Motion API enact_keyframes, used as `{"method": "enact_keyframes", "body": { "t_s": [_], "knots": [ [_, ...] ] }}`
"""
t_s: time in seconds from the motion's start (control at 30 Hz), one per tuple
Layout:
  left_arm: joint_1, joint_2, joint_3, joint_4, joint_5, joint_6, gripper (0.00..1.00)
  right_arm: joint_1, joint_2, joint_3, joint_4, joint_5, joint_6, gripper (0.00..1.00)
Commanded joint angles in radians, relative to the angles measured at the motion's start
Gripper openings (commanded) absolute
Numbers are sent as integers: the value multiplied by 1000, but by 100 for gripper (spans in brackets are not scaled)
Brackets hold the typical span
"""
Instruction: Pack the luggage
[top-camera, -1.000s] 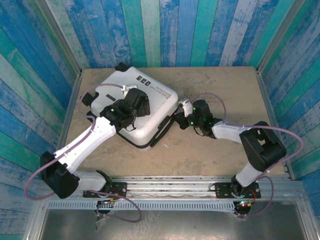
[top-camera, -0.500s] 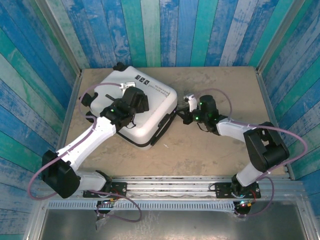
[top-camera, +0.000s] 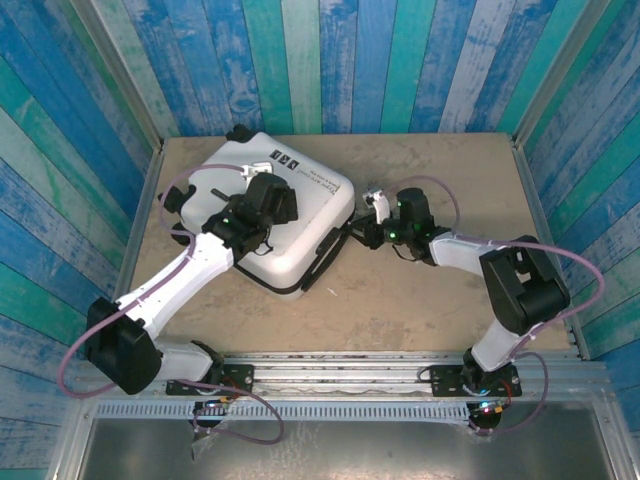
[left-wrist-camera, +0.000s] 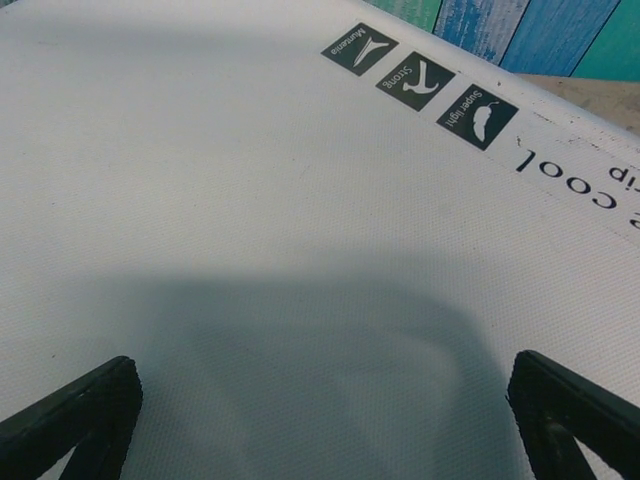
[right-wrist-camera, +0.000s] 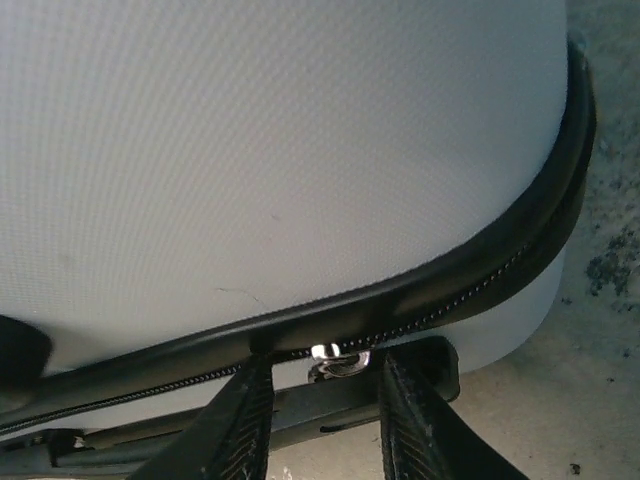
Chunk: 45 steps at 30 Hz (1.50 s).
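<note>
The closed hard-shell suitcase lay at ten o'clock on the table, left gripper spread wide over it, right gripper slack astride the zipper slider, zipping probably unfinished.

The white textured hard-shell suitcase carries 3 small black square labels with white icons, all seen upside down in the left wrist view. The middle label reads "Strong" and the label next to it reads "Super light". The third label's word is too small to make out. Beside them, large black printed letters spell "COOL", followed by a cut-off "ip".
</note>
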Motion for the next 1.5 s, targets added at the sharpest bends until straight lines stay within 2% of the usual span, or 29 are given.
{"method": "enact_keyframes", "body": {
  "t_s": [0.0, 0.2, 0.3, 0.57, 0.7, 0.83, 1.03, 1.1, 1.23, 1.3, 1.37, 1.4, 1.47],
  "knots": [
    [5, 99, -96, -248, 182, -44, 97, 28, 31, 39, -13, 19, -26, 28],
    [4, 114, -99, -262, 190, -28, 94, 32, 24, 25, 56, 75, 5, 14],
    [5, 106, -110, -256, 189, -24, 94, 31, 19, 35, 57, 61, -12, 8],
    [5, 105, -125, -234, 212, -24, 91, 35, 28, 41, 144, -142, -14, 1],
    [5, 112, -126, -231, 221, -20, 91, 36, 23, 20, 197, -225, -7, 0],
    [4, 114, -127, -229, 217, -18, 91, 34, 3, 0, 216, -244, -4, 0],
    [5, 108, -139, -226, 216, -26, 90, 18, -24, -35, 332, -395, 53, 0],
    [6, 107, -142, -228, 214, -28, 90, 14, -45, -25, 266, -369, 36, 0],
    [5, 98, -151, -228, 208, -32, 90, 1, -107, -32, 128, -197, -6, 0],
    [5, 96, -154, -225, 207, -32, 90, -17, -123, -38, 113, -178, 9, 0],
    [5, 96, -153, -225, 209, -32, 90, -29, -131, -38, 72, -117, 24, 1],
    [5, 97, -153, -225, 210, -32, 90, -29, -133, -34, 41, -86, 18, 8],
    [6, 98, -150, -228, 212, -31, 90, -30, -130, -30, -8, -50, 13, 33]
  ]
}}
